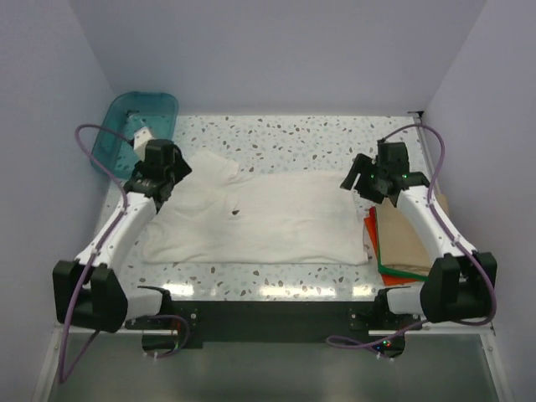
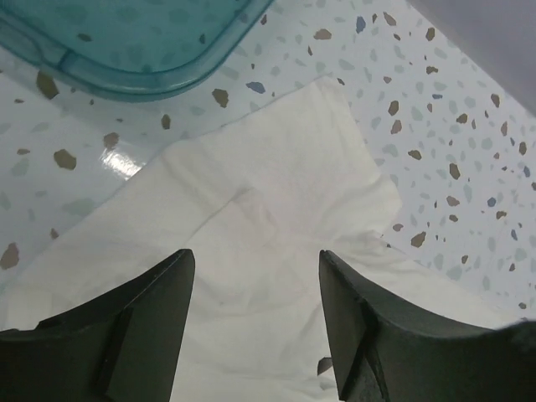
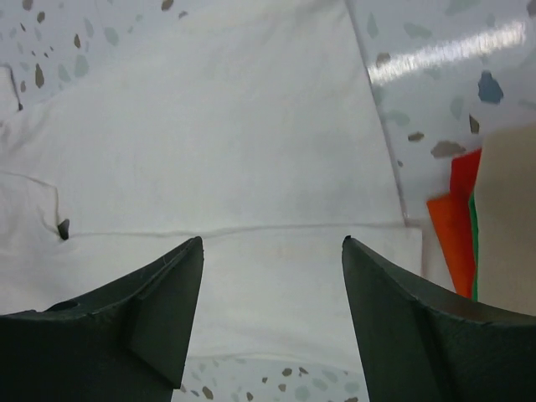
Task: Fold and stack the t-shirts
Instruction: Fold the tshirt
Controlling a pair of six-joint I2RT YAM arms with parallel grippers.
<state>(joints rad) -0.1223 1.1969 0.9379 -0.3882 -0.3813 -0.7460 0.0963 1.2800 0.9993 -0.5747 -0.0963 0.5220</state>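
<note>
From above: the off-white t-shirt (image 1: 268,219) lies flat mid-tabletop (image 1: 285,134), bare speckled room along 12 o'clock. The left tool (image 1: 161,173) hangs over its 9 o'clock edge, the right tool (image 1: 374,180) over the 3 o'clock edge. A teal tub (image 1: 138,121) sits at 10. At 4 o'clock a tan t-shirt (image 1: 410,234) tops an orange-red shirt (image 1: 369,237) and a green shirt (image 1: 400,272), just beside the hem.

Left wrist: fingers spread wide, nothing pinched, sleeve below, tub rim at 11.

Right wrist: fingers spread, empty; hem edge at 3, coloured edges alongside.
</note>
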